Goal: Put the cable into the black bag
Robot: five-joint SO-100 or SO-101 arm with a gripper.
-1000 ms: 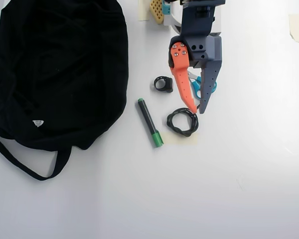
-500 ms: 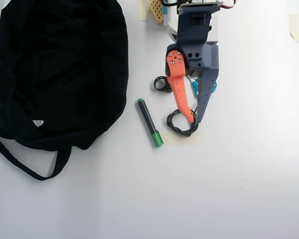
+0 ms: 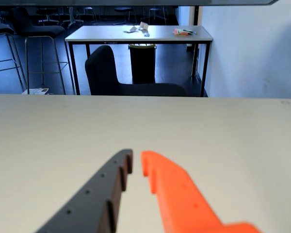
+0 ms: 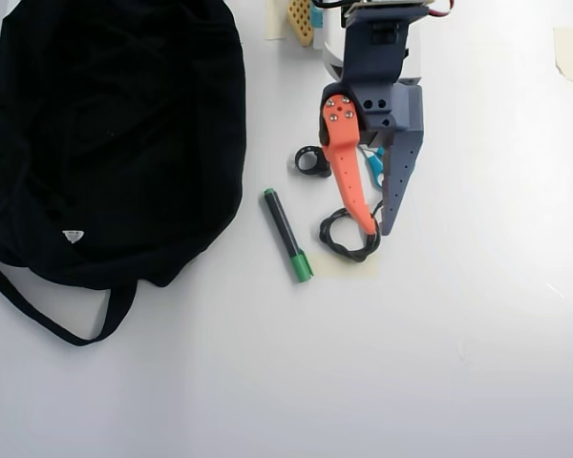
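The cable (image 4: pixel 327 235) is a small black coil lying on the white table in the overhead view, under and just left of my fingertips. The black bag (image 4: pixel 115 134) lies flat at the upper left, its strap trailing toward the lower left. My gripper (image 4: pixel 378 229) points down the view, with its orange and grey jaws close together and nothing between them. In the wrist view the gripper (image 3: pixel 136 158) is raised over bare tabletop, its tips almost touching. The cable and the bag are out of the wrist view.
A black marker with a green cap (image 4: pixel 286 234) lies between bag and cable. A small black ring (image 4: pixel 312 160) sits left of the orange jaw. A blue item (image 4: pixel 374 168) shows between the jaws. Beyond the table edge stand a chair (image 3: pixel 106 73) and another table (image 3: pixel 136 34).
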